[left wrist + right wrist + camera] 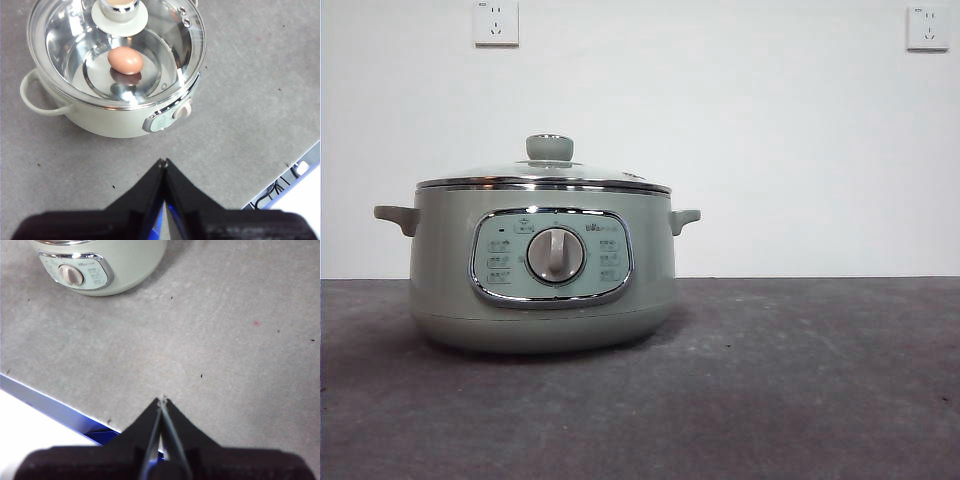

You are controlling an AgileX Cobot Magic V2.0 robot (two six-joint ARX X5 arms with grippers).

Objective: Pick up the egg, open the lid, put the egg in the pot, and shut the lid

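Observation:
The pale green pot (pixel 542 265) stands on the grey table, its dial facing the front camera. The glass lid (pixel 544 178) sits flat on its rim, knob up. Through the lid (pixel 165 30) in the left wrist view, the brown egg (pixel 125 60) lies on the shiny bottom of the pot (pixel 107 120). My left gripper (pixel 163 162) hovers shut and holds nothing, above the table beside the pot. My right gripper (pixel 162 400) is shut too, over bare table some way from the pot (pixel 120 265). Neither arm shows in the front view.
The table's edge with a blue strip (pixel 55 407) runs close to my right gripper. The same edge, with cables (pixel 280 187) beyond it, lies near my left gripper. Two wall sockets (pixel 496 22) hang behind the table.

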